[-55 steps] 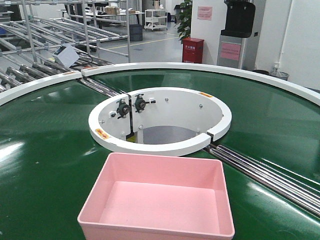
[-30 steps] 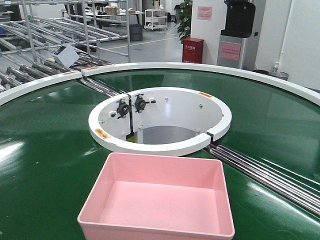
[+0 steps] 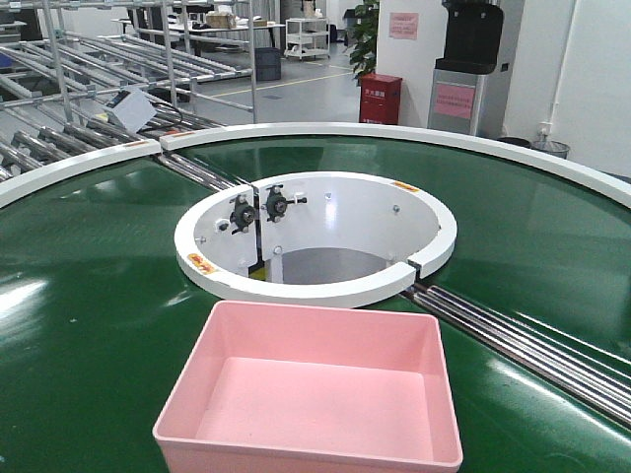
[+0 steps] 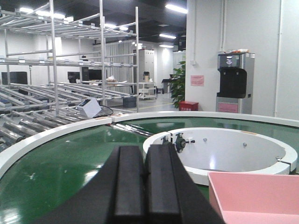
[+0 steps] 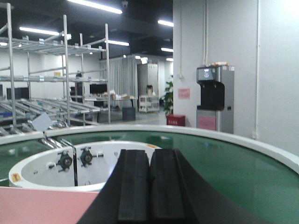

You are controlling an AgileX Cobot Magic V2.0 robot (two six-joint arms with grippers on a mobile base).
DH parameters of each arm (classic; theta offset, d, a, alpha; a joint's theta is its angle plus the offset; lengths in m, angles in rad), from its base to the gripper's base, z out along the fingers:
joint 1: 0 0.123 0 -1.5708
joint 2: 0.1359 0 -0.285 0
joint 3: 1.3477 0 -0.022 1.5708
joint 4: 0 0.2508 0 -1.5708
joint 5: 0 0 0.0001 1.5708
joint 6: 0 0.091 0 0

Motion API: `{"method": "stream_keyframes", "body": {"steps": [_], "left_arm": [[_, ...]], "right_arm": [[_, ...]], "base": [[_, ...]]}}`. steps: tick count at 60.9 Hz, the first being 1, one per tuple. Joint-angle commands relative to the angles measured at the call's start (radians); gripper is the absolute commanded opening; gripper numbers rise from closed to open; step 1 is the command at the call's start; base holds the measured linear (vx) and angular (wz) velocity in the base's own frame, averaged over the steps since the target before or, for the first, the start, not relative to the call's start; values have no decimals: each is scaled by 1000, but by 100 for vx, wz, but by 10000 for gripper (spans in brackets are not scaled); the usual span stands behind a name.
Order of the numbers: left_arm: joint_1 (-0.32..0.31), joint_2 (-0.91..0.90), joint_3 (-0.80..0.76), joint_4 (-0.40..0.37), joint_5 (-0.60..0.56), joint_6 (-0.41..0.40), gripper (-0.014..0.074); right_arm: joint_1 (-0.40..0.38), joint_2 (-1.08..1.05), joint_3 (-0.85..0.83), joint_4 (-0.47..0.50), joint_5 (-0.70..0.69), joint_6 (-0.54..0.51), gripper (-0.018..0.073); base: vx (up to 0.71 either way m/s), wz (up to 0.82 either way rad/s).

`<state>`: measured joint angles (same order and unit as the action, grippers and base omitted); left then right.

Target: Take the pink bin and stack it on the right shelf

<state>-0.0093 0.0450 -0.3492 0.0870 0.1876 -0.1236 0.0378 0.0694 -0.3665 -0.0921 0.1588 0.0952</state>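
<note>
Evidently the left gripper (image 4: 144, 179) and right gripper (image 5: 149, 182) had their fingers pressed together, empty, while the bin (image 3: 311, 399) sat on the belt (image 3: 89, 305), apparently untouched.

We see the pink bin (image 3: 309, 394) upright on green conveyor belt (image 3: 89, 325), btm center. Just behind it: white ring (image 3: 315, 288).
</note>
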Motion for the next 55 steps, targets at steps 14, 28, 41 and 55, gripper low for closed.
{"method": "stream_keyframes", "body": {"steps": [14,28,41,55], "left_arm": [[0,309,-313,-7,456,-4,-3],[0,408,-312,-8,520,-8,27],[-31,512,-332,-80,568,154,345],[-187,704,-452,-167,639,341,587]], "right_arm": [[1,365,-301,-7,560,-13,-9],[1,565,-268,-7,570,-26,15],[53,708,-353,119,643,-220,321],[222,902,-520,35,750,-242,645]], "base": [[0,0],[0,0],[0,0],[0,0]]}}
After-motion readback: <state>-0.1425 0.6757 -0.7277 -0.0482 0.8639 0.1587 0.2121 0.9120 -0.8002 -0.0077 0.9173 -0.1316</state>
